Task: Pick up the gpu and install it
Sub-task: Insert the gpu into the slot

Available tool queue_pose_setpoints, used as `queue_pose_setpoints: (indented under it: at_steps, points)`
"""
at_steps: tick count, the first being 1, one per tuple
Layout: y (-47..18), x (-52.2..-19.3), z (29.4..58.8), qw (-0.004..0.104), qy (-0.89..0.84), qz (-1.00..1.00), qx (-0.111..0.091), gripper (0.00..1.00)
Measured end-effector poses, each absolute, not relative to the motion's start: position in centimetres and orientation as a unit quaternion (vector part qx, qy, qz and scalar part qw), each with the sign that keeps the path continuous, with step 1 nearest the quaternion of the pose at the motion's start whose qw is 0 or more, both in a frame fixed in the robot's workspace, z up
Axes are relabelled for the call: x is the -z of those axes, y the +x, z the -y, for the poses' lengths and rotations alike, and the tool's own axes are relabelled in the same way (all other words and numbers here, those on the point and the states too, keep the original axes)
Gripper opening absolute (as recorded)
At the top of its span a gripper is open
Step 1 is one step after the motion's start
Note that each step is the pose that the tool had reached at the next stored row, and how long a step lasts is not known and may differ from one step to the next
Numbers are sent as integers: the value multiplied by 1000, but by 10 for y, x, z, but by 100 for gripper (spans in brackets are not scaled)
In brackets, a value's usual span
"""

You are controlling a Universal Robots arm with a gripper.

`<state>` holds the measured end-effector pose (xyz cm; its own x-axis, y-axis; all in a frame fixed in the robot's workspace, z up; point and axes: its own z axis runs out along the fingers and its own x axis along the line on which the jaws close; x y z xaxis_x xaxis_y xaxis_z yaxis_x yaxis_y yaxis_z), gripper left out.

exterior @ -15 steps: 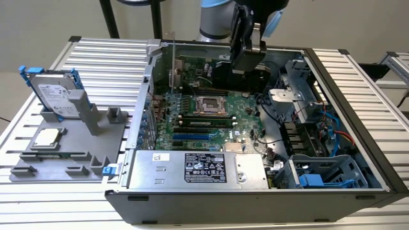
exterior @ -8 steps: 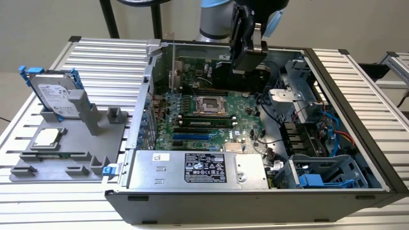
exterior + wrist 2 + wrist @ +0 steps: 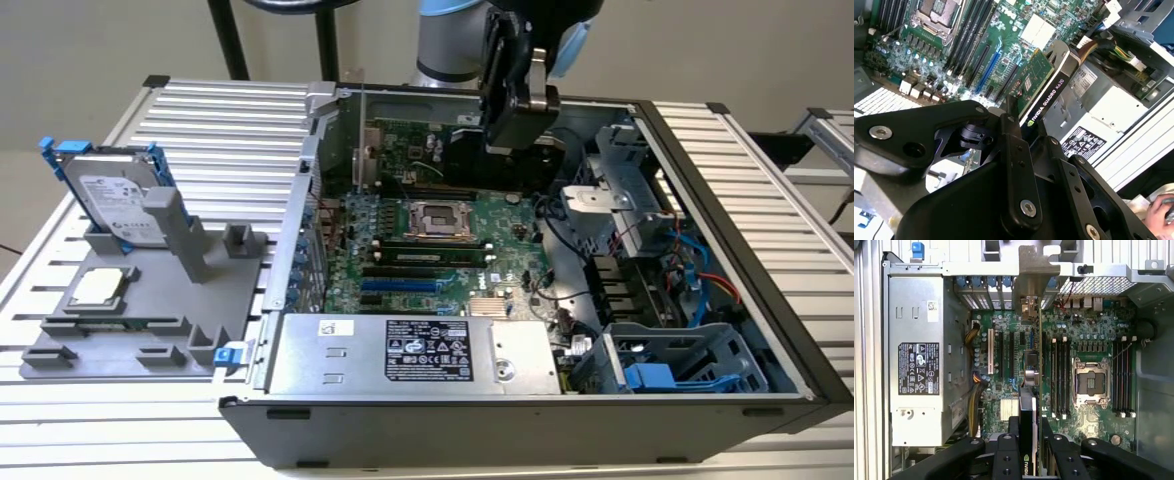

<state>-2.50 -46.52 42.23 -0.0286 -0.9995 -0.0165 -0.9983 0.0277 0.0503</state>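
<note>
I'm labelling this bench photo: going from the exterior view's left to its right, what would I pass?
hard drive → processor socket → gripper holding the gpu → drive cage

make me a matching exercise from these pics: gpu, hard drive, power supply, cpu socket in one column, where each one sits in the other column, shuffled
1 gpu
2 hard drive
3 power supply
4 cpu socket

a standing upright in the grey holder, outside the case
b flat on the motherboard, framed in metal
c clamped in the hand, over the motherboard
d silver labelled box along a case wall

Pairs: 1-c, 2-a, 3-d, 4-b
</note>
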Motion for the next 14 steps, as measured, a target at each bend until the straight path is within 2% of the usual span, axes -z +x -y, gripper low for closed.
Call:
queue_pose_setpoints:
  at_steps: [14]
  points:
    - [-25,-415,465,12,697,717,24,0]
